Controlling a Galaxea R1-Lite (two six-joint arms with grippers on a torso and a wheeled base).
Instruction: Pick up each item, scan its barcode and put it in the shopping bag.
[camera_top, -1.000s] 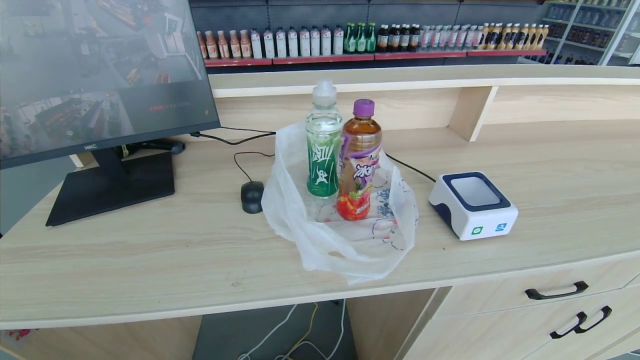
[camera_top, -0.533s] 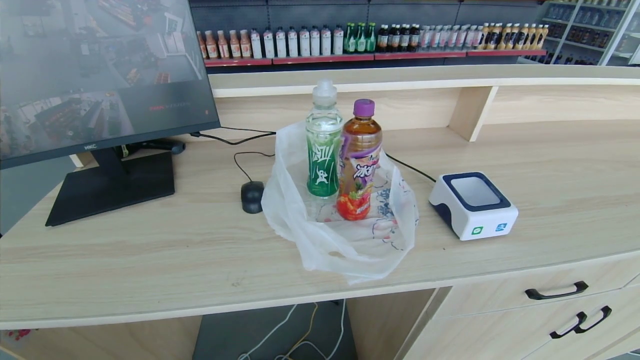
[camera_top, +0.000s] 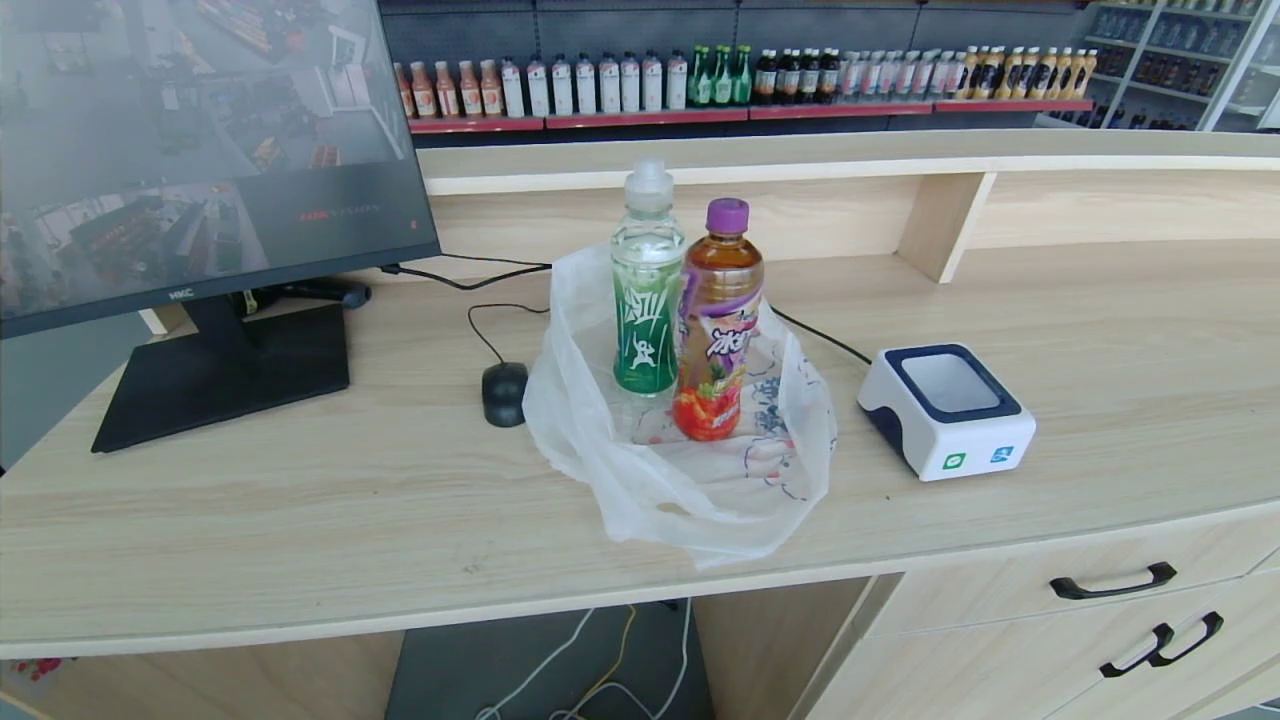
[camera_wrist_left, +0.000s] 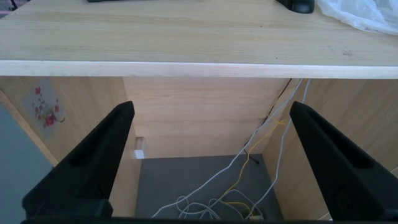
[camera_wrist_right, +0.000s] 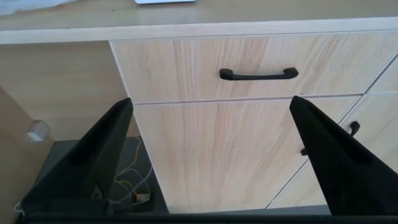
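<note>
We are holding the left jaws wide apart with nothing between them, low in front of the worktop (camera_wrist_left: 186, 37), where they are facing the cables (camera_wrist_left: 277, 149) hanging under it. The right jaws are gaping just as wide and empty before a drawer (camera_wrist_right: 205, 68). We judge they are resting down here because no item is lying loose above. The green-labelled bottle (camera_top: 647, 300) and the purple-capped bottle (camera_top: 718, 330) are standing upright, touching, inside the open shopping bag (camera_top: 700, 500). The scanner (camera_top: 945, 410) is sitting just beside the bag, so the packing is looking finished.
</note>
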